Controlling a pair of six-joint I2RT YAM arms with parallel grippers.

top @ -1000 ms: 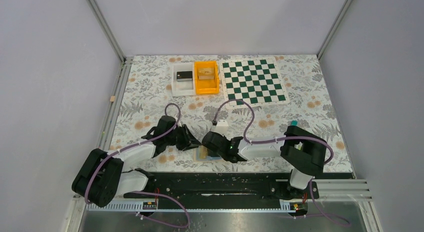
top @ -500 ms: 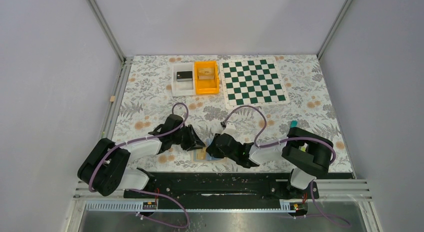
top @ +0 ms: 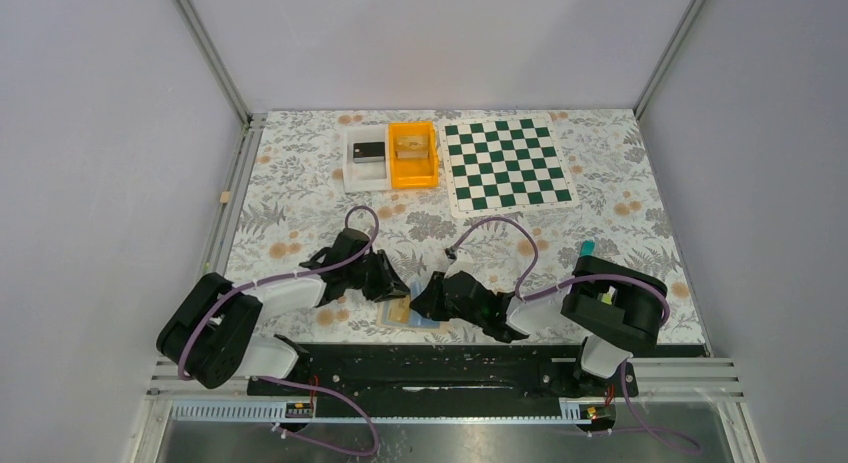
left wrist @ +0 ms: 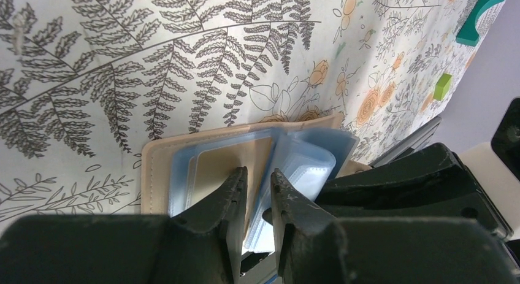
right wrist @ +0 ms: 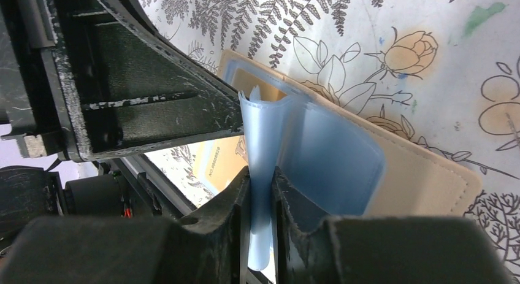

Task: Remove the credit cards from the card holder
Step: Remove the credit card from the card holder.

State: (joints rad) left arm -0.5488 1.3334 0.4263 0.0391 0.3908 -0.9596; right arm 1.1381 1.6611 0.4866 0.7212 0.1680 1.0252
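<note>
The card holder [top: 425,320] lies open near the table's front edge, between my two grippers. It has a tan border [left wrist: 156,173] and light-blue sleeves [right wrist: 331,155]. A gold card [left wrist: 221,158] sits in the left sleeve. In the right wrist view, it [right wrist: 214,167] lies within the holder, as also in the top view [top: 397,311]. My left gripper [left wrist: 257,176] is closed to a narrow gap, with the card's edge between its fingers. My right gripper [right wrist: 262,173] is shut on an upright blue sleeve leaf.
A white tray [top: 366,181] with a black item and an orange bin [top: 432,155] stand at the back. A green chessboard [top: 507,163] lies to their right. A teal piece [top: 587,246] is near the right arm. The black base rail [top: 450,358] runs just in front of the holder.
Both grippers have closed in on the holder. The holder has opened out, a sleeve leaf is lifted, and the gold card still lies within the holder.
</note>
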